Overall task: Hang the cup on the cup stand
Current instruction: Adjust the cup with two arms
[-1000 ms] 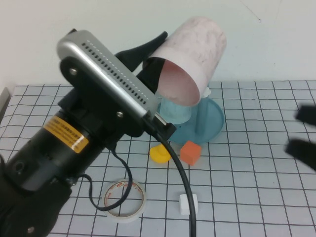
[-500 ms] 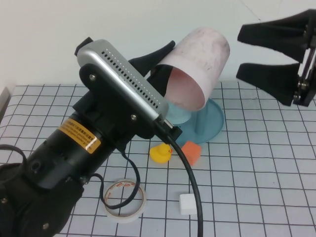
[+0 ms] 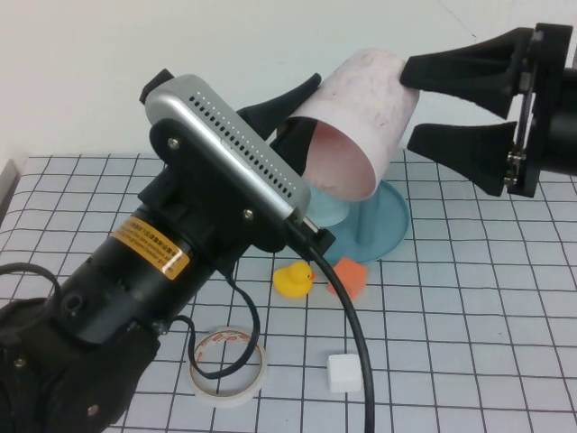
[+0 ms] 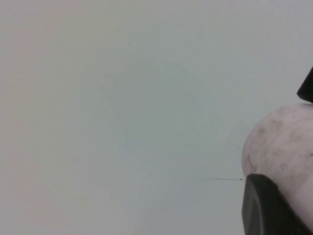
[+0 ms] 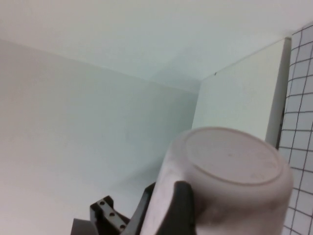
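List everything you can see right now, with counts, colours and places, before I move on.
cup: 1, pale pink speckled, held on its side in the air above the cup stand
cup stand: 1, teal-blue, back centre of the table
light blue cup: 1, on the stand
rubber duck: 1, yellow, in front of the stand
block: 1, orange, beside the duck
tape roll: 1, white, front left
small block: 1, white, front centre
left gripper: shut on the cup's rim
right gripper: open, fingertips just beside the cup's base

A plain white wall [image 3: 135, 45] rises behind the black-gridded white table [image 3: 469, 343].
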`<move>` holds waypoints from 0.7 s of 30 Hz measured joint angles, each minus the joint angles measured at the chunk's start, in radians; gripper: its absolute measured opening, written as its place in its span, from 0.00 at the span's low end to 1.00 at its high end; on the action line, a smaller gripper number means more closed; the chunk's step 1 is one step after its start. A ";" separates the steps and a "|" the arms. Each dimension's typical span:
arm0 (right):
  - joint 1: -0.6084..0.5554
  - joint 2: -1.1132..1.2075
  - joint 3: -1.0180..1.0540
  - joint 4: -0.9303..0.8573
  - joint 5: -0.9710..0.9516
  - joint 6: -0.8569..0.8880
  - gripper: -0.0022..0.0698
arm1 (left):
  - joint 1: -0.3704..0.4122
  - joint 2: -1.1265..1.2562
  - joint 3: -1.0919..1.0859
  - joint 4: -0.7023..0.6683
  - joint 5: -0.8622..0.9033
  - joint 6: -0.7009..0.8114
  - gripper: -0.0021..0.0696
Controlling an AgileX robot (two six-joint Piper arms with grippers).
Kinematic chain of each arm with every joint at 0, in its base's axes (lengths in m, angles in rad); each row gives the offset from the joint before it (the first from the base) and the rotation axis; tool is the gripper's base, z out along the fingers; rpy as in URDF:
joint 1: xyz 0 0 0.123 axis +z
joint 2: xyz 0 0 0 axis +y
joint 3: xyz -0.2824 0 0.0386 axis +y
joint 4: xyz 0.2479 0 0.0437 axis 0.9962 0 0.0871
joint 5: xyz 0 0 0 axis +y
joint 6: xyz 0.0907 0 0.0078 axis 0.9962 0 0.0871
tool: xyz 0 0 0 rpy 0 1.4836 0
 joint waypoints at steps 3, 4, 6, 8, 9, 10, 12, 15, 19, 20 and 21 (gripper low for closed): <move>0.000 0.005 0.000 0.002 -0.026 -0.009 0.86 | 0.000 0.002 0.000 -0.009 0.000 0.000 0.04; 0.000 0.005 0.000 0.004 -0.035 -0.012 0.86 | 0.000 0.002 0.000 -0.011 0.000 0.000 0.04; 0.000 0.005 0.000 0.006 -0.055 -0.014 0.86 | 0.000 0.002 0.000 -0.015 0.000 0.000 0.04; 0.000 0.005 0.000 0.008 -0.075 -0.014 0.86 | 0.000 0.002 0.000 -0.017 0.000 0.000 0.04; 0.000 0.005 0.000 0.008 -0.079 -0.014 0.86 | 0.000 0.002 0.000 -0.017 0.000 0.000 0.04; 0.000 0.005 0.000 0.008 -0.086 -0.014 0.86 | 0.000 0.002 0.000 -0.017 0.000 0.000 0.04; 0.000 0.005 0.000 0.010 -0.097 -0.015 0.86 | 0.000 0.002 0.000 -0.017 0.000 0.000 0.04; 0.000 0.007 0.000 0.010 -0.101 -0.015 0.86 | 0.000 0.002 0.000 -0.017 -0.001 0.000 0.04; 0.000 0.009 0.000 0.010 -0.101 -0.015 0.86 | 0.000 0.002 0.000 -0.017 -0.001 0.000 0.04; 0.000 0.009 0.000 0.010 -0.099 -0.015 0.87 | 0.000 0.002 0.000 -0.017 -0.001 0.000 0.04; 0.000 0.011 0.000 0.012 -0.099 -0.015 0.87 | 0.000 0.002 0.000 -0.017 -0.001 0.000 0.04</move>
